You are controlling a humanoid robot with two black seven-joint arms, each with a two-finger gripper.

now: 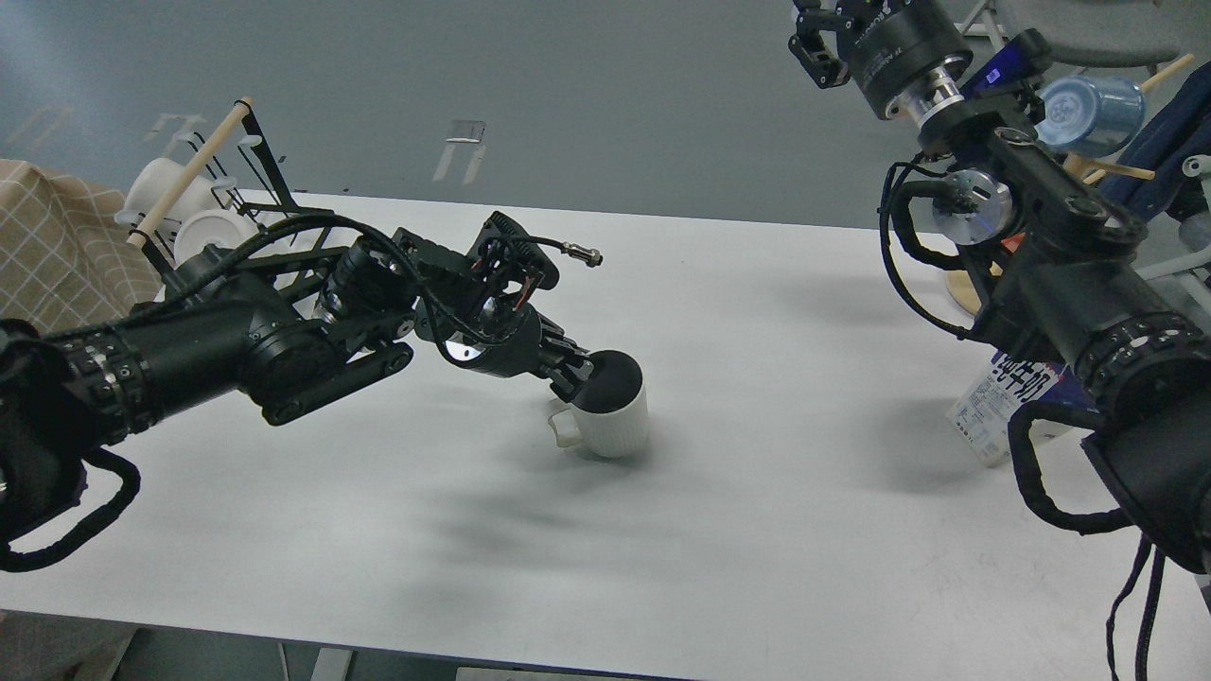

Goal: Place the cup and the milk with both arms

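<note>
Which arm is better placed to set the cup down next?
Left. Its end effector is already at the cup's rim on the table. The right arm is raised, far off by the milk.

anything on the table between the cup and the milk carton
No. In the head view, the white table between the cup and the milk carton is bare; only faint shadows fall on it. The right arm hides most of the carton.

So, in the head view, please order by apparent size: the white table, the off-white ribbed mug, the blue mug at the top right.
1. White table, by far.
2. Off-white ribbed mug.
3. Blue mug; it is farther and partly hidden, so ranks two and three are unsure.
</note>
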